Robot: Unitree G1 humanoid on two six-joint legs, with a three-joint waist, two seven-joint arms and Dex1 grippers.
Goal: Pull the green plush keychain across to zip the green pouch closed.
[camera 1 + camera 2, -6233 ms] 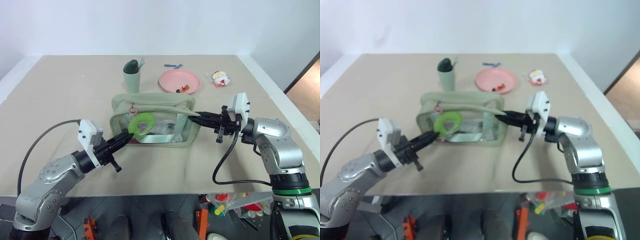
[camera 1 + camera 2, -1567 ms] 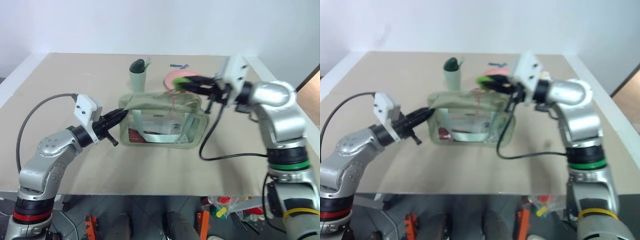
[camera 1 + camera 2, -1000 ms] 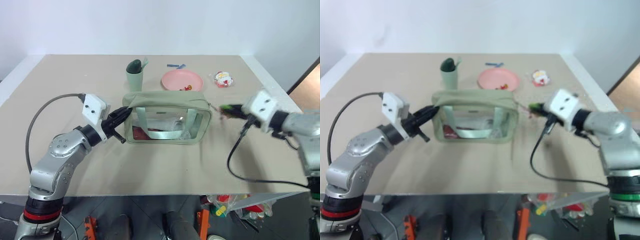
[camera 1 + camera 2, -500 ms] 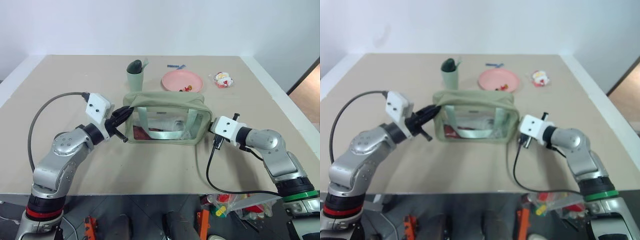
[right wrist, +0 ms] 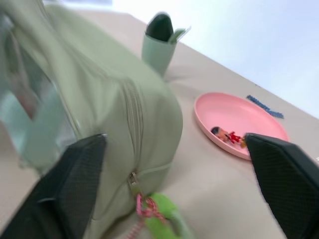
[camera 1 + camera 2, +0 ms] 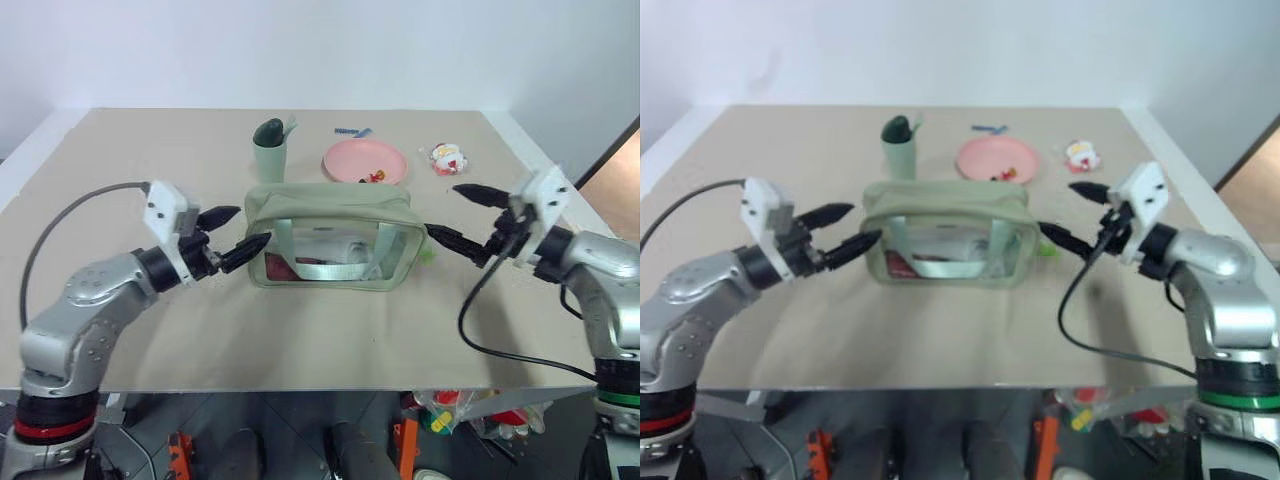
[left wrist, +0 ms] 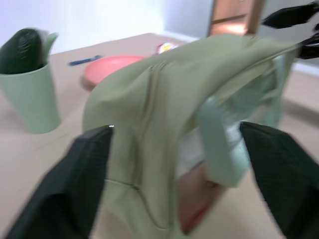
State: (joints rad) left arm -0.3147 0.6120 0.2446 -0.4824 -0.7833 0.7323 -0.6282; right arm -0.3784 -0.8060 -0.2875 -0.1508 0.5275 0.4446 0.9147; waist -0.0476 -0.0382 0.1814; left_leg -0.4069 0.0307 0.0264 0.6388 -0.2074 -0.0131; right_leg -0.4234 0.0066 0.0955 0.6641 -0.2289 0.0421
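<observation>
One green pouch (image 6: 333, 235) is standing upright at the centre of the table (image 6: 130, 160), and its top zip is running shut right along to the slider at the pouch's 3 o'clock end, seen close in the right wrist view. Judging by that, the pull itself is finished and the step in hand is the release; the next move probably calls only for drawing both arms clear without nudging the pouch over.

Two grippers are flanking it. The left gripper (image 6: 230, 232) is hovering at the pouch's 9 o'clock end with its fingers spread wide, the lower tip right at the fabric, gripping nothing. The right gripper (image 6: 458, 215) is standing off at 3 o'clock, likewise wide open and empty.

One pink plate (image 6: 364, 160) is lying at 1 o'clock from the pouch, with a small red trinket on it. One pale green cup (image 6: 268, 150) is standing at 11 o'clock, something dark poking out of it.

One green plush keychain (image 5: 164, 219) is dangling from the slider on a red cord, low against the pouch's 3 o'clock end.

One small red-and-white toy (image 6: 445, 157) is lying further out at 2 o'clock, and one blue item (image 6: 350, 131) at the far edge.
</observation>
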